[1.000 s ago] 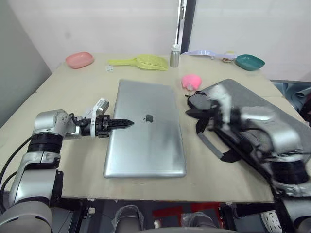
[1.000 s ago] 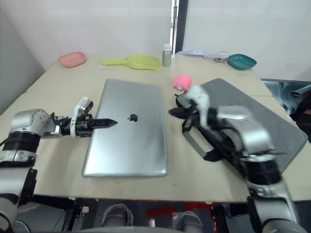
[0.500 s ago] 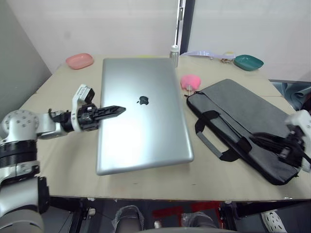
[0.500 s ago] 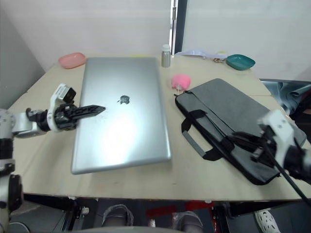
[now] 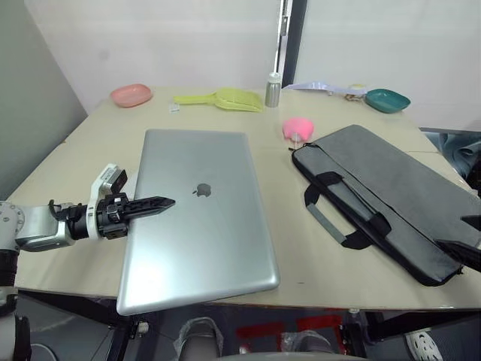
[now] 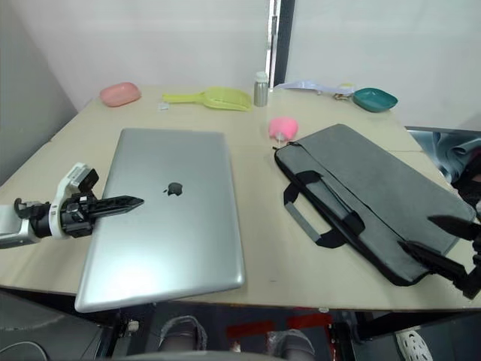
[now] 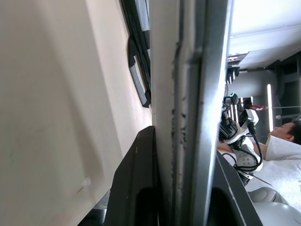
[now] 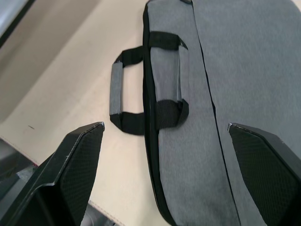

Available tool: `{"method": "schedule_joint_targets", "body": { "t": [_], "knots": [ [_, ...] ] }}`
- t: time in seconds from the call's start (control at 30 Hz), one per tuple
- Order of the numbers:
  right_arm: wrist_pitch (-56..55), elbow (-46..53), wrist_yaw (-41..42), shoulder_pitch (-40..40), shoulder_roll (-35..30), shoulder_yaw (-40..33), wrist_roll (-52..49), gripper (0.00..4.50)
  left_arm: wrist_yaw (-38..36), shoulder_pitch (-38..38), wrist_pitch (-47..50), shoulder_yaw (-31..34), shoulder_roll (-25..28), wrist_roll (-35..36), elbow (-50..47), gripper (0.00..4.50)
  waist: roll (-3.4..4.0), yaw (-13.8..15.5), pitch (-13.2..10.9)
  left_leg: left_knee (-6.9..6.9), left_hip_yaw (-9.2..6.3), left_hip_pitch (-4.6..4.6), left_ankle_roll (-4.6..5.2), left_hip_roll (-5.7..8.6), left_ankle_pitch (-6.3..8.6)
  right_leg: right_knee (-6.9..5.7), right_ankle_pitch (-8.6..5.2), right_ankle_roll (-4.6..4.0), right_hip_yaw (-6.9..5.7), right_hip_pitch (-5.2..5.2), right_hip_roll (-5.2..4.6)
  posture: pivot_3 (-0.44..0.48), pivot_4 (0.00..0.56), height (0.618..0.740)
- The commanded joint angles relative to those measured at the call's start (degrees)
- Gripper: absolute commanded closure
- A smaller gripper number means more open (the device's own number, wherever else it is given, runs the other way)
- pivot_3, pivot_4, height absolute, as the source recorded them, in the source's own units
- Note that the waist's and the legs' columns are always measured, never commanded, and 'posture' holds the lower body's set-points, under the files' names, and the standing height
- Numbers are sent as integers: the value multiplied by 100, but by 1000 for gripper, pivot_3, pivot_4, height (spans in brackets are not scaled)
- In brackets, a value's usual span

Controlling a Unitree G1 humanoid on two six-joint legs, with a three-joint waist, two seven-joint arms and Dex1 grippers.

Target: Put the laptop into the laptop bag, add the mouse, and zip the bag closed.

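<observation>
Left end effector (image 5: 154, 203) grips the laptop (image 5: 197, 218) at its left long edge: in the left wrist view one black finger (image 7: 134, 188) lies under the metal slab and the other over it, both pressed against it. The laptop is thin, silver-grey, lid shut, corners rounded, with a dark apple-shaped logo (image 5: 202, 189) at mid-lid; no lettering is legible. Its long axis runs from the near edge of the table (image 5: 83, 188) toward the far edge, leaning slightly to the right as it recedes. The near short end overhangs the near table edge, and the wrist view shows the slab raised clear of the tabletop at the gripped side.

Along the far edge, from the left corner: a pink oval dish (image 5: 130, 95), a yellow-green scoop (image 5: 224, 98), a small metal bottle (image 5: 272, 89), pale utensils (image 5: 323, 86) and a teal dish (image 5: 387, 100). A pink plush toy (image 5: 297, 128) sits just beside the far corner of the laptop bag (image 5: 406, 195).

The bag is grey fabric with black trim and black strap handles (image 5: 338, 214), lying flat on the right half of the table, long axis diagonal from mid-table toward the near right corner, handles facing the laptop.

Right end effector (image 8: 169, 160) hovers above the bag's near right end, its two black fingers (image 8: 75, 165) spread wide with nothing between them.
</observation>
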State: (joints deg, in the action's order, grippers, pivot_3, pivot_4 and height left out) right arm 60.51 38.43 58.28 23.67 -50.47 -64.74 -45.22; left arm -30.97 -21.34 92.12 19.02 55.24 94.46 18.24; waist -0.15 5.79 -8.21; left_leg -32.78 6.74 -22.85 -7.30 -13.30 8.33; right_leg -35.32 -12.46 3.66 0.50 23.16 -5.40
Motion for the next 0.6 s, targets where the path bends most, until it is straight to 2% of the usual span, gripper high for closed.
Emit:
{"method": "schedule_joint_targets", "body": {
  "t": [0.03, 0.17, 0.27, 0.43, 0.6],
  "knots": [
    [147, 151, -935, -768, -317, 941, -73, 12, 0, -138, -67, 117, -16, 509, -48, 4221, 3, -57, 1, -2, 0, 0, 0, 0, -1, -1, 1, 2, 2, 0, 1, 0, 150, 740],
    [231, -102, -2166, -2083, -464, 2898, 525, 12, 244, -206, -259, 83, -205, 574, -166, 4221, 4, -64, 2, -14, 1, 3, -6, 0, -5, -12, 8, 18, 7, 0, 2, 0, 150, 740],
    [583, -551, -2793, -3014, -341, 3935, 760, 12, 475, -227, -483, 109, -365, 665, -327, 4221, 7, -40, 0, -22, 1, 0, -29, 1, -18, -16, 11, 27, 10, 0, 3, 0, 150, 740],
    [685, -1046, -3051, -3446, -388, 4800, 1160, 12, 948, -135, -835, 61, -497, 1150, -468, 4221, 5, 26, 0, -20, -4, -14, -38, 2, -21, -11, 13, 31, 1, 2, 2, 0, 150, 740],
    [353, -1394, -2937, -3384, -513, 5311, 1568, 12, 1373, 95, -1185, -85, -537, 1711, -748, 4221, 5, 24, 0, -21, -7, -18, -40, 1, -20, -10, 15, 35, -3, 3, 2, 0, 150, 740]
  ]
}}
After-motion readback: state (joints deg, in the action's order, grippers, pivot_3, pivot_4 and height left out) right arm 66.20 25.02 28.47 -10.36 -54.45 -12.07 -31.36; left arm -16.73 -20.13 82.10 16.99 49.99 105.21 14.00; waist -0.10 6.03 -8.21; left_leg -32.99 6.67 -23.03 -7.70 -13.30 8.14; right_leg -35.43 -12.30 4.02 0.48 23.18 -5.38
